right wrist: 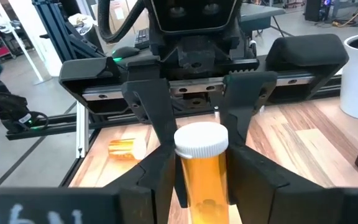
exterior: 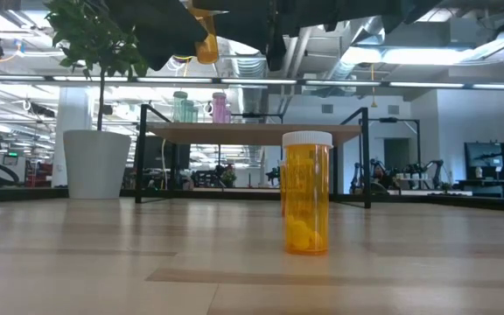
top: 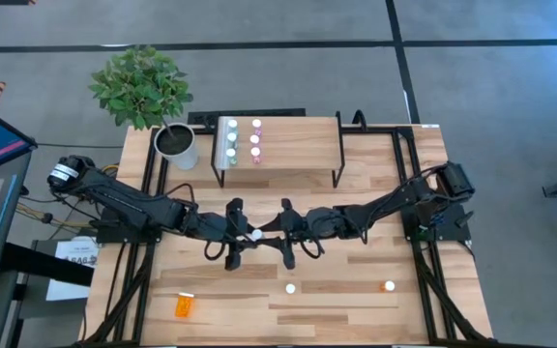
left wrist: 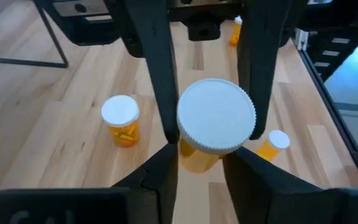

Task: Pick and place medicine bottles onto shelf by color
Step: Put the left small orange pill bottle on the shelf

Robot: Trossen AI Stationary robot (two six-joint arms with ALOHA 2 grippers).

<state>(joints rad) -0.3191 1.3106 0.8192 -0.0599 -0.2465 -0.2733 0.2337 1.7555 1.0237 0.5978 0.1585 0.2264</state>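
Orange bottle [left wrist: 213,124], pills inside, clamped in right claw [right wrist: 199,165].

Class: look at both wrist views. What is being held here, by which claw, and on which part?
An orange bottle held by the right claw, which grips its body below the white cap.

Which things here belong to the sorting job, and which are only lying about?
Job: shelf, sorted bottles on it, orange bottle in right claw, three loose bottles.
Lying about: white pot, plant.
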